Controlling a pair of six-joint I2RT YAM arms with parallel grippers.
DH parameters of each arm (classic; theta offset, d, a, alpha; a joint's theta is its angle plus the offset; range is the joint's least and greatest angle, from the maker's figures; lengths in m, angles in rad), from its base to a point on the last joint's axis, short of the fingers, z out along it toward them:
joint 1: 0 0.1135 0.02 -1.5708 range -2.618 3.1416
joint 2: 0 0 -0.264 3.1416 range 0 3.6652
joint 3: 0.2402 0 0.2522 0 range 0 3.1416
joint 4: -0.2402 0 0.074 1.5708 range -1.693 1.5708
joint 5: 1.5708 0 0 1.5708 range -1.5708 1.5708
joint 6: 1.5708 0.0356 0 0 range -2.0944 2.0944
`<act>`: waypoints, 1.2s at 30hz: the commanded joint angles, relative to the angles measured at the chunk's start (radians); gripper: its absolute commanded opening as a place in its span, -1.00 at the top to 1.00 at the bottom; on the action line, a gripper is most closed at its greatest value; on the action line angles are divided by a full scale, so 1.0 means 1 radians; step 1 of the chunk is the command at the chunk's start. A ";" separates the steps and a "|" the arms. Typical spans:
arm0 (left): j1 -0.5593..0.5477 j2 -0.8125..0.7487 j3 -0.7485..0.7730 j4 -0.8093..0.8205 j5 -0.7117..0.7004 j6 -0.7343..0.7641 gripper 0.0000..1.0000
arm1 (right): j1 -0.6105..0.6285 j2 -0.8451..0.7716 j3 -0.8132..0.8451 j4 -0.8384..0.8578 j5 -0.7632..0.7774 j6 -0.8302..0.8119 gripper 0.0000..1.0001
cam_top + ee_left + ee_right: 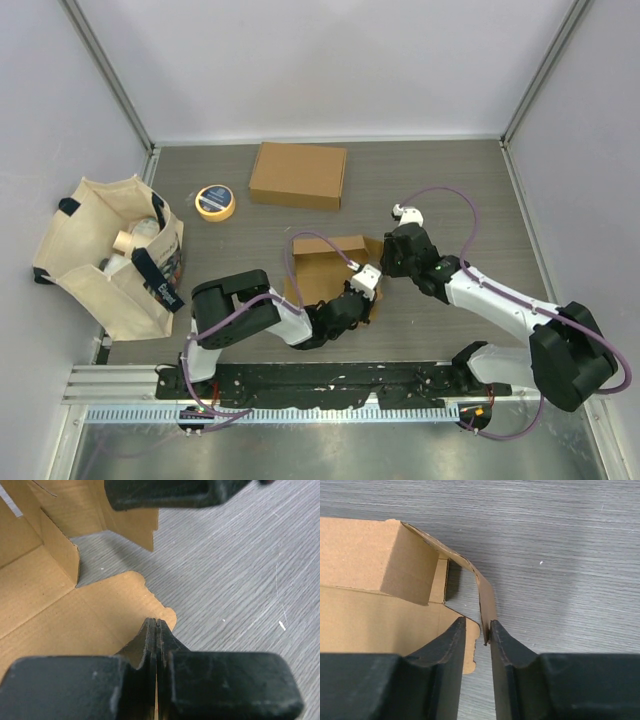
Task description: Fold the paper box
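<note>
Nearest you, your left tool [157, 624] sits at the near right corner of the box [322, 268]. Its jaws are pressed flat together and nothing shows between them. The tips rest over the rounded edge of the near flap [110, 615], which lies flat on the desk [450, 190]. You cannot tell from the pictures whether the tips press on that flap or only hover over it.

A little further out, your right tool [476, 627] is at the right side of the box. Its jaws stand a narrow gap apart. The thin side flap [488, 597] curves up from the box wall and its end runs into that gap. It touches the inner face of one finger [507, 652] and stands clear of the other, so the tool is around the flap and not clamped on it.

The box itself lies open in the middle of the desk, with both tools at its right edge. Its floor faces up, and one short wall stands upright on the side away from you.

Beyond the box and to its left lies the tape [215, 202], well apart from it. Straight beyond the box is a closed box [298, 175], lying flat. Far to the left of the box, at the desk's edge, stands the bag [100, 215] with things inside.
</note>
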 commanded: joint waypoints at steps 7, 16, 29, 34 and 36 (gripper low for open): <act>0.003 0.047 0.027 0.020 -0.067 -0.042 1.00 | -0.004 0.002 0.038 0.010 -0.041 0.084 0.88; 0.003 0.037 0.013 0.035 -0.075 -0.035 1.00 | 0.025 0.004 0.043 -0.046 0.000 0.312 0.86; 0.003 -0.104 -0.065 0.150 -0.139 0.097 0.01 | 0.103 0.058 0.123 -0.143 0.129 0.395 0.86; 0.003 -0.065 -0.052 0.256 -0.211 0.207 -0.26 | 0.105 0.055 0.146 -0.158 0.100 0.424 0.86; 0.003 -0.033 -0.045 0.306 -0.227 0.234 -0.30 | 0.105 0.054 0.152 -0.161 0.093 0.429 0.85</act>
